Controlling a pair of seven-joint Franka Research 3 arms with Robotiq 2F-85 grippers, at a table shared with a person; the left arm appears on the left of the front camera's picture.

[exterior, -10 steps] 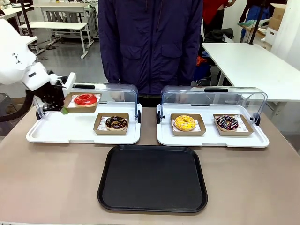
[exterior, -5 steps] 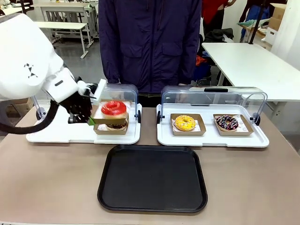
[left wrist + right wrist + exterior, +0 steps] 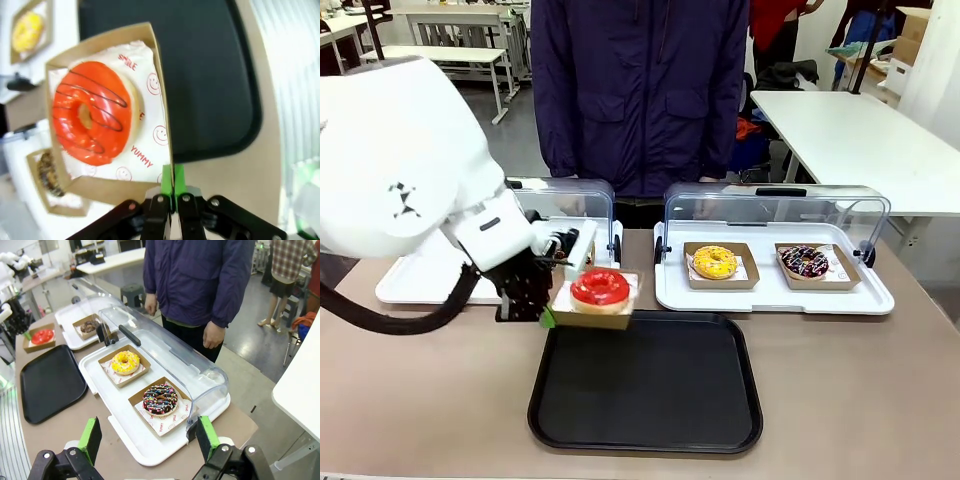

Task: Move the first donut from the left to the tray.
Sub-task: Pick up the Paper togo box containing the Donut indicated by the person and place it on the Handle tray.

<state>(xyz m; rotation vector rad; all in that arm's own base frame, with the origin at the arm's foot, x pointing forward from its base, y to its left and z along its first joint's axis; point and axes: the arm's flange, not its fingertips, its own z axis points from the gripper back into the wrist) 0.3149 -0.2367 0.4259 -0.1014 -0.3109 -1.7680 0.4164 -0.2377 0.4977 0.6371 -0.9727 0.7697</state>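
Where white trays flank — yellow donut beyond

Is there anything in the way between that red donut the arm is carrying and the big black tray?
Nothing visible. The left gripper holds the red-iced ring donut by its brown cardboard holder, over the flat black tray's far-left corner, whose surface is bare.

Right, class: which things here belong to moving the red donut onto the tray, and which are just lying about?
In the job: red donut, its holder, black tray, left gripper.
Lying about: yellow donut, sprinkled donut, white trays, right gripper.
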